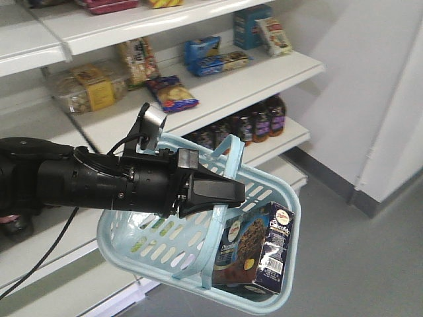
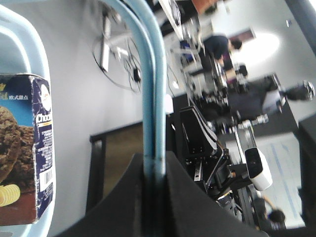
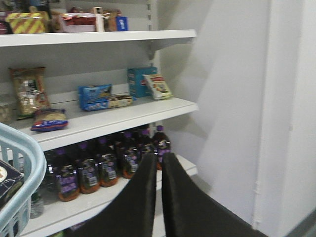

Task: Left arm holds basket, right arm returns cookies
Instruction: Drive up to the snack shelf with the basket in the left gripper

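Note:
In the front view my left arm [image 1: 99,181] reaches in from the left. Its gripper [image 1: 221,191] is shut on a handle [image 1: 225,175] of the light blue basket [image 1: 158,247], which hangs tilted in front of the shelves. The cookies [image 1: 258,247], a dark navy box, stand inside the basket at its right end. The left wrist view shows the blue handle [image 2: 150,74] pinched between the jaws of the left gripper [image 2: 154,159], with the cookies [image 2: 27,148] at the left. My right gripper [image 3: 159,157] is shut on nothing, right of the basket rim [image 3: 27,158], facing the shelves.
White shelves [image 1: 218,89] stand behind the basket with snack packs [image 1: 172,92], blue packets [image 1: 205,56] and a plastic tub [image 1: 86,89]. A row of dark bottles [image 3: 98,165] fills a lower shelf. A white wall [image 3: 232,108] and grey floor [image 1: 370,264] lie to the right.

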`<state>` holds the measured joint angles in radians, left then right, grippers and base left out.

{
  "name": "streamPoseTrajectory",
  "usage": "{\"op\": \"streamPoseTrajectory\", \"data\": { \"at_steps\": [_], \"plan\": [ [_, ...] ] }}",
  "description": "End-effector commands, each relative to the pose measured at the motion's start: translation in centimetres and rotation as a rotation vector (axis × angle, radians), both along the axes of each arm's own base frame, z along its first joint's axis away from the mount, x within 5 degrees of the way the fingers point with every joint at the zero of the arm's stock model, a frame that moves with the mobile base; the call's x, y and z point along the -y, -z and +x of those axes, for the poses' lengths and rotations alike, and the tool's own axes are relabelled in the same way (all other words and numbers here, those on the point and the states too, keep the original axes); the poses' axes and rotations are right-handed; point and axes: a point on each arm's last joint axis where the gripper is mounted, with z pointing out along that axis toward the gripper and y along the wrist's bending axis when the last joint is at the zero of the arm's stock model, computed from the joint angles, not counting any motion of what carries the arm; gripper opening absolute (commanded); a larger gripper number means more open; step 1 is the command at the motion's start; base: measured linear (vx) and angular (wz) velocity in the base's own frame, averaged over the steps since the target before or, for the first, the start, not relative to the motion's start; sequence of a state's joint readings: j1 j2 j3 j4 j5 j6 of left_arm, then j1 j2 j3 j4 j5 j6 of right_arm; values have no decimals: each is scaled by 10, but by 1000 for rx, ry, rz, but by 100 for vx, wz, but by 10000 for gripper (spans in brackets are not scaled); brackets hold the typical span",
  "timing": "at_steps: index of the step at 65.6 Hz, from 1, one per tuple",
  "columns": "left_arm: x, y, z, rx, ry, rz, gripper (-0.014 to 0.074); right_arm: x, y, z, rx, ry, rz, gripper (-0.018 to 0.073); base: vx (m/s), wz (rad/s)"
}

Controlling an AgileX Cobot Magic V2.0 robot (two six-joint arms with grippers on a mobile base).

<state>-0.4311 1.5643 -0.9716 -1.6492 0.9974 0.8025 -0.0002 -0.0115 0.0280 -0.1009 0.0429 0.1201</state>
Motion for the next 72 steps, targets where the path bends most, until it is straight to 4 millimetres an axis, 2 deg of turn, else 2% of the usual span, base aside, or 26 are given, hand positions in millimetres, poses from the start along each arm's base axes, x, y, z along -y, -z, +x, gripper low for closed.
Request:
{"op": "streamPoseTrajectory", "data": {
  "at_steps": [1, 30, 72],
  "plan": [
    [1, -33, -6, 30, 5, -156, -3, -1, -1, -1, 68, -8, -10, -6, 21, 81],
    [1, -33, -6, 30, 5, -156, -3, -1, -1, -1, 68, -8, -10, -6, 18, 72],
    [1, -33, -6, 30, 5, -156, -3, -1, -1, -1, 68, -8, -10, -6, 11, 46]
  ]
}}
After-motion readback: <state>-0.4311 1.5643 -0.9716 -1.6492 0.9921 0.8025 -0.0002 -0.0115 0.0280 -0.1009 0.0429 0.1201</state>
